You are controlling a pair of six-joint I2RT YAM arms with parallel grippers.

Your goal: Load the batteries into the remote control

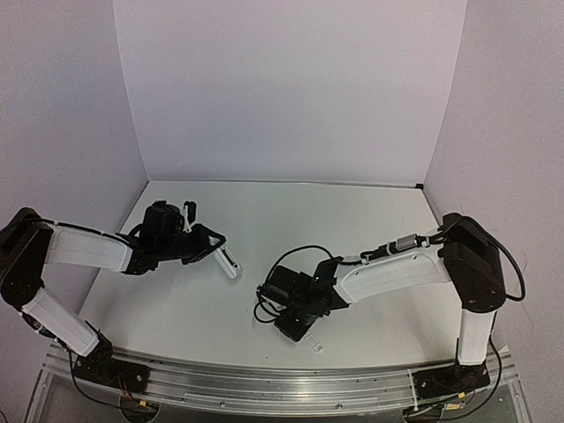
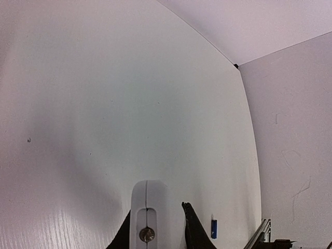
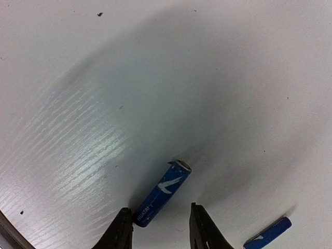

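Top external view gives us the flat white tabletop [image 1: 352, 229]. Over its left half we see the left gripper [image 1: 214, 250], fingers clamped on the small flat white rectangular remote control [image 1: 229, 263], which it holds at a slant. Near the front edge the right gripper [image 1: 295, 327] sits low. Its fingers [image 3: 122, 228] are apart, straddling one end of a slim blue cylindrical battery [image 3: 162, 192] lying on the tabletop. We find the second battery [image 3: 268, 233] nearby, not touching the first. A small clear rectangular cover piece [image 1: 311, 340] lies just beside the right gripper.
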